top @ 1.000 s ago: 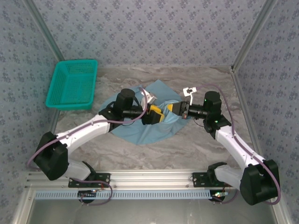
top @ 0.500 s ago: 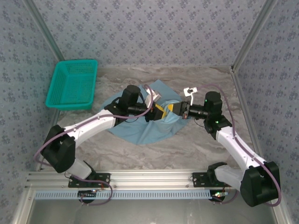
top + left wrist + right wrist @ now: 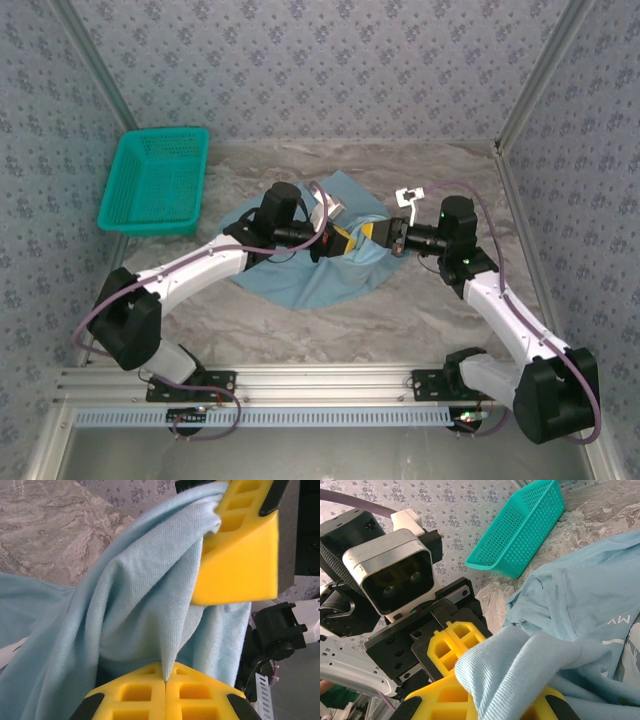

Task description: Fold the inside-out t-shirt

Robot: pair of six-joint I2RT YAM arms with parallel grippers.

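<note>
Two arms meet over the middle of the marbled tabletop [image 3: 420, 310] in your overhead view. The inside-out t-shirt [image 3: 300, 280], a light sky-blue, lies bunched beneath them. It is only a little apart from the teal mesh basket [image 3: 155, 182] at the far left. The left pincer [image 3: 338, 241] and the right pincer [image 3: 376, 233] face each other tip to tip, just beside one another, above the far right part of the cloth. From up here you cannot tell what either one grips.

Your left wrist view settles it for the left pincer. Its two yellow fingers [image 3: 135, 697] are clenched together at the bottom edge, with a thin ridge of the shirt pinched in the seam between them. From that seam the cloth climbs in a taut, twisted fold to the upper right. There it runs into the yellow finger of the right pincer and out of frame at the top. More of the shirt hangs loose to the left, over the tabletop.

In your right wrist view, the right pincer's yellow fingers [image 3: 442, 700] sit at the bottom edge, clenched on a rolled fold of the shirt that drapes over them. The left pincer faces you just beyond, and its wrist camera [image 3: 390, 577] is above it. The rest of the shirt spreads over the tabletop to the right, with white lettering [image 3: 619, 626] near the frame's edge. The basket stands beyond it by the patterned wall.
</note>
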